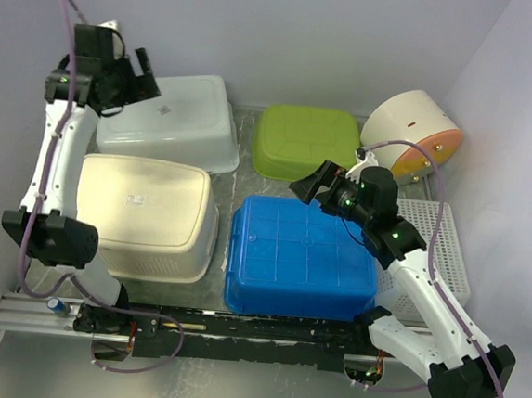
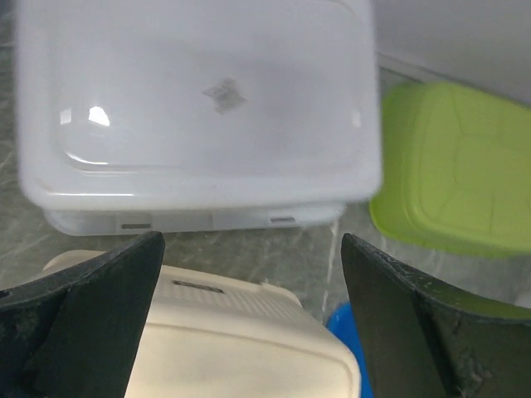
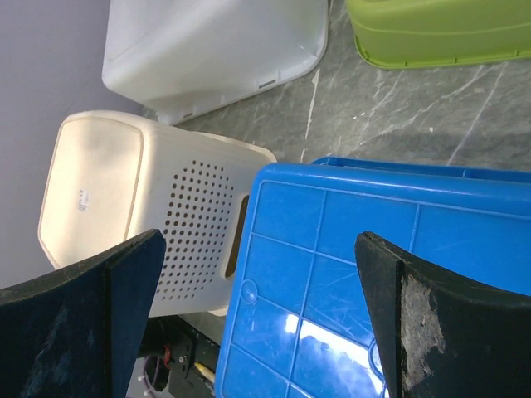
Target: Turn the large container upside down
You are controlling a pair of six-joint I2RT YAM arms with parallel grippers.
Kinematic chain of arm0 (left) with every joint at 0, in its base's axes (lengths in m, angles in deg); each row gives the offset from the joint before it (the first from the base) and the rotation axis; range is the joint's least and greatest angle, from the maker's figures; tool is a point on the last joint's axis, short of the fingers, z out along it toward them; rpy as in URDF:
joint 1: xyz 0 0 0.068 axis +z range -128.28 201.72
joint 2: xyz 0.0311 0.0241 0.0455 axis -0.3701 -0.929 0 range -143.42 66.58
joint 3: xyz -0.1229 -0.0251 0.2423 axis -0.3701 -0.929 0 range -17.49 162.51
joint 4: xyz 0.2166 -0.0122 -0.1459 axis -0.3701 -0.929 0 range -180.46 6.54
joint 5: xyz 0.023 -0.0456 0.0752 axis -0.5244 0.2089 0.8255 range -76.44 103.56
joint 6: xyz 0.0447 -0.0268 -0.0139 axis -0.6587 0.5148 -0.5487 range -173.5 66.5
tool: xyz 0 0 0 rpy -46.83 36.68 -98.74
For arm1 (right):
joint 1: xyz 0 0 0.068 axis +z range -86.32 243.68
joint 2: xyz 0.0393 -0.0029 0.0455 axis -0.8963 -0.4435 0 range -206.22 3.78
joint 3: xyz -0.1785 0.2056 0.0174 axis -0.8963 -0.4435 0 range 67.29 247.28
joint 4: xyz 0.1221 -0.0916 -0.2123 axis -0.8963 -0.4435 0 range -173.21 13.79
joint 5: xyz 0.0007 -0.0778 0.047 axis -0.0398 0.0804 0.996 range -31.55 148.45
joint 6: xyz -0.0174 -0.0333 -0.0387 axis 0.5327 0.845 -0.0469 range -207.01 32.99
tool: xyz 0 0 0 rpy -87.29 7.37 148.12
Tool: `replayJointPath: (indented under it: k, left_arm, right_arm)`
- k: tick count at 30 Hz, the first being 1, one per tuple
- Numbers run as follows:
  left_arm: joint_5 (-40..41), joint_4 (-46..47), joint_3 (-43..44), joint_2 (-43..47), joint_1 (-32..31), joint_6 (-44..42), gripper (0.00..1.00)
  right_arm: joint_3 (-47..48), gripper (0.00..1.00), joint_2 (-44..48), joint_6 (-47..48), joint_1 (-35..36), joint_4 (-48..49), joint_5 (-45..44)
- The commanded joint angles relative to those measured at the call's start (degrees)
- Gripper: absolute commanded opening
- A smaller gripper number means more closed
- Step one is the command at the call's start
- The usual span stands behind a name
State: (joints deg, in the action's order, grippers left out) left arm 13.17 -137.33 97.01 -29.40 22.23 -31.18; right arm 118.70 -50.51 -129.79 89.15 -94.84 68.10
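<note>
Several containers lie bottom up on the grey table. A clear white tub (image 1: 175, 117) is at the back left, a cream perforated basket (image 1: 144, 207) at the front left, a blue bin (image 1: 298, 253) in the middle and a green tub (image 1: 304, 142) behind it. My left gripper (image 1: 144, 75) is open and empty, raised over the white tub's (image 2: 199, 99) back left corner; its view shows the basket (image 2: 232, 340) below. My right gripper (image 1: 312, 183) is open and empty above the blue bin's (image 3: 373, 249) far edge.
A round white and orange container (image 1: 412, 128) lies tilted at the back right. A white perforated tray (image 1: 443, 252) lies along the right wall. White walls close in the left, back and right. The arm rail (image 1: 236, 327) runs along the near edge.
</note>
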Motion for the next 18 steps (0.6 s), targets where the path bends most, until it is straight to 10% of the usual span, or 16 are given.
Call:
replayJointPath:
  k: [1, 9, 18]
  left_arm:
    - [4.2, 4.5, -6.1, 8.0, -10.6, -6.5, 0.99]
    - [7.4, 13.7, -32.6, 25.7, -26.5, -8.9, 0.99]
    - [4.5, 13.3, -49.3, 42.4, -27.5, -6.9, 0.99]
  right_arm:
    - [2.3, 1.0, -1.8, 3.4, -0.2, -1.3, -2.1]
    - [15.3, 1.0, -10.7, 12.1, -0.2, -16.4, -29.2]
    - [20.9, 1.0, -16.2, 15.9, -0.3, -20.6, -39.5]
